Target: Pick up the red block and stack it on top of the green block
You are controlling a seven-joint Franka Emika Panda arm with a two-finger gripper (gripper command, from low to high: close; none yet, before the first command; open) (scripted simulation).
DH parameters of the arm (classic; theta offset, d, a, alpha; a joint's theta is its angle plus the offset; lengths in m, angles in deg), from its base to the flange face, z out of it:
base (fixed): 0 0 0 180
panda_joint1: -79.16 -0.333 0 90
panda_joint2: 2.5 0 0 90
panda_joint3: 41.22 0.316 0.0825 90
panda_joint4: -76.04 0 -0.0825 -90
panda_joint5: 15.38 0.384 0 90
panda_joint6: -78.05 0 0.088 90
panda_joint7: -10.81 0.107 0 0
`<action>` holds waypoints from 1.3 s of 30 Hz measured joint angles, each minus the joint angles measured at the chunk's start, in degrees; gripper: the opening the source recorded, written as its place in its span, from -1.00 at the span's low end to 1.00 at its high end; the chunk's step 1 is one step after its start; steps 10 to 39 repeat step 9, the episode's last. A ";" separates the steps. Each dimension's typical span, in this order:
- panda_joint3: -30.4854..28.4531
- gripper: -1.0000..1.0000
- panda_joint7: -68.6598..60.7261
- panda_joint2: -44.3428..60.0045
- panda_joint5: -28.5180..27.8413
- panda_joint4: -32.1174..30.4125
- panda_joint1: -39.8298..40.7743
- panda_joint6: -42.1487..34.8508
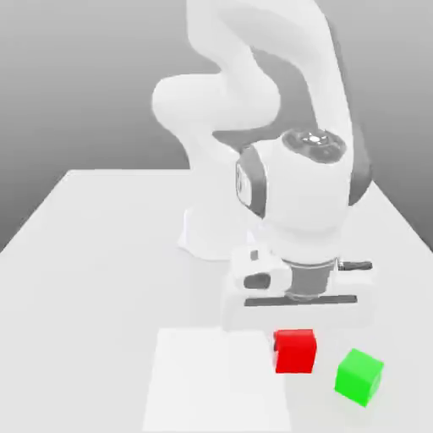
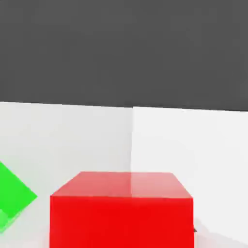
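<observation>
The red block [image 1: 294,351] is a small bright cube held in my gripper above the white table near the front, and it looms close in the hand view [image 2: 121,208]. The green block [image 1: 359,376], a cube of the same size turned at an angle, rests on the table a short way to the exterior view's right of the red one; one corner of it shows in the hand view [image 2: 12,198]. My gripper [image 1: 296,311] hangs low, closed on the red block, with the hand's wide white body just above the cube's top face.
The arm's white base [image 1: 207,237] stands behind the blocks at the table's middle. A lighter square patch [image 1: 211,380] marks the table surface to the exterior view's left of the red block. The table's front edge lies close below both blocks.
</observation>
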 joint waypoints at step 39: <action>-0.60 1.00 3.49 8.10 -5.42 2.01 -4.59 5.76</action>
